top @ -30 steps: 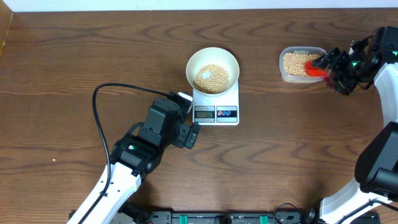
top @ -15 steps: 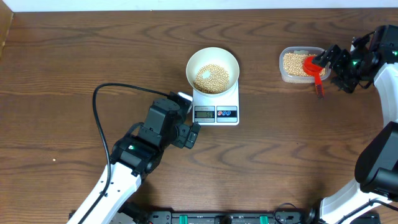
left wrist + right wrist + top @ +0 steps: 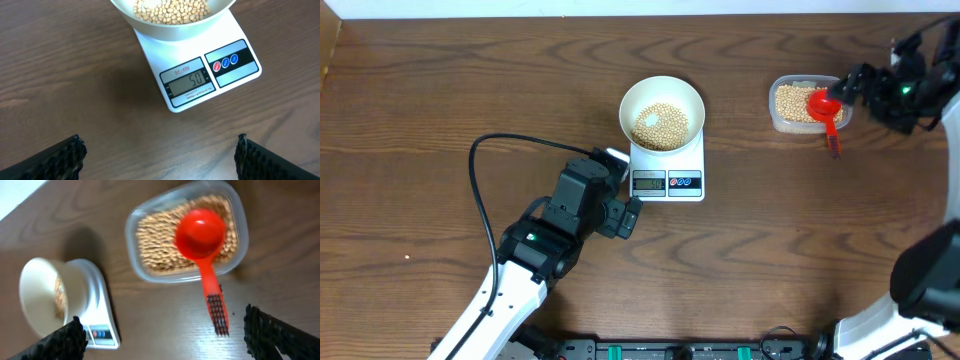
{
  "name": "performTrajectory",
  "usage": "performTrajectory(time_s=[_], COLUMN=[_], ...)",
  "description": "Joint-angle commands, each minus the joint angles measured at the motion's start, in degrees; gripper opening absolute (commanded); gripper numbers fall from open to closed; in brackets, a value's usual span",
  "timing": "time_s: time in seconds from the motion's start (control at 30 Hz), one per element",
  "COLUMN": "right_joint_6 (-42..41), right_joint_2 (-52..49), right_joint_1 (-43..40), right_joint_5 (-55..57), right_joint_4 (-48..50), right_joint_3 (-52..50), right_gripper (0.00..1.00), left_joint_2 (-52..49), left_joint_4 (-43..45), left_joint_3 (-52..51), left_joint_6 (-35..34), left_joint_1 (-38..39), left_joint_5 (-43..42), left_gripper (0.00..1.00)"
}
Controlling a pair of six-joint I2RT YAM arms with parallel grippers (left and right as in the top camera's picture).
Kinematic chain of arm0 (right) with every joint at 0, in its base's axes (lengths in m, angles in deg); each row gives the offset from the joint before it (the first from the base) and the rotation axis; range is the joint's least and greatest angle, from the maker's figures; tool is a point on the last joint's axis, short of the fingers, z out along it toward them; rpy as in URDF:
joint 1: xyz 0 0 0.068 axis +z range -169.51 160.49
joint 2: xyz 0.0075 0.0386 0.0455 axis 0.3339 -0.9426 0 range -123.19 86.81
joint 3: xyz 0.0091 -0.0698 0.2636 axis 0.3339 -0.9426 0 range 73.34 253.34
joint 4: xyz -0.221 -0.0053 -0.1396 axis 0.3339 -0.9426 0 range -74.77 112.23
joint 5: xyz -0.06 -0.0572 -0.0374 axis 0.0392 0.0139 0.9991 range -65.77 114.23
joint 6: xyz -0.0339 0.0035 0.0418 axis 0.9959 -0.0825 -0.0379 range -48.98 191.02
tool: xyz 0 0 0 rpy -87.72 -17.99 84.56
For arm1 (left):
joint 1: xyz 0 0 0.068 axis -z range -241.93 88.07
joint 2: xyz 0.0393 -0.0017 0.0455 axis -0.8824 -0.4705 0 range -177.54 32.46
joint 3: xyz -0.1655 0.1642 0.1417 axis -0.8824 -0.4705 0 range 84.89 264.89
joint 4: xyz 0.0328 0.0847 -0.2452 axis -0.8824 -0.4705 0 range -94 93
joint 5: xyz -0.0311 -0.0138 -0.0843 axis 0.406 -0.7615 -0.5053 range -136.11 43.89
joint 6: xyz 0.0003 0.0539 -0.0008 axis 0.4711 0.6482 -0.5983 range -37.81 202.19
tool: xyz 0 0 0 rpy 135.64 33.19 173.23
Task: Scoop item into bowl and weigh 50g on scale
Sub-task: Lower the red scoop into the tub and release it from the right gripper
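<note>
A dark wooden tabletop [image 3: 440, 90] carries everything. The left arm [image 3: 535, 250] reaches in from the near edge, a black cable [image 3: 480, 200] looping beside it. Its left tool [image 3: 160, 150] hovers just short of the scale with its fingers wide apart and nothing between them. The right arm [image 3: 920, 270] stands at the right edge. The right tool [image 3: 165, 330] hangs above the far right of the tabletop, its fingers also spread wide and gripping nothing.

The white scale [image 3: 668, 165] sits near the middle of the tabletop. Its grey display [image 3: 189, 82] reads 50, with a red and two blue buttons [image 3: 225, 62] beside it. The white bowl [image 3: 625, 105] stands on the scale's platform and overhangs its far edge.

To the right, well apart from the scale, a clear plastic tub [image 3: 773, 105] lies on the tabletop. A red scoop [image 3: 823, 105] rests with its cup on the tub's contents and its handle sticking out over the rim.

Pale tan beans [image 3: 663, 122] cover the bottom of the bowl, and more of them fill the tub.
</note>
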Motion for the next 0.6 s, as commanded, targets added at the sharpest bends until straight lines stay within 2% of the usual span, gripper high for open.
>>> performTrajectory(time_s=[0.0,0.27,0.57], right_joint_6=[10.1,11.0,11.0], right_joint_2=[7.0,19.8,26.4], right_joint_1=[1.2,1.3,1.2], right_joint_5=[0.0,5.4,7.7], right_joint_4=[-3.1,-8.4,-16.2], right_joint_3=[5.2,6.1,6.1], right_gripper=[0.99,0.99,0.99], left_joint_2=[-0.2,-0.2,-0.2], left_joint_4=[0.0,0.0,0.0], left_joint_3=[0.6,0.6,0.6], left_joint_6=[0.3,0.3,0.3], left_joint_1=[-0.2,-0.2,-0.2], left_joint_5=[0.3,0.3,0.3], left_gripper=[0.97,0.97,0.97])
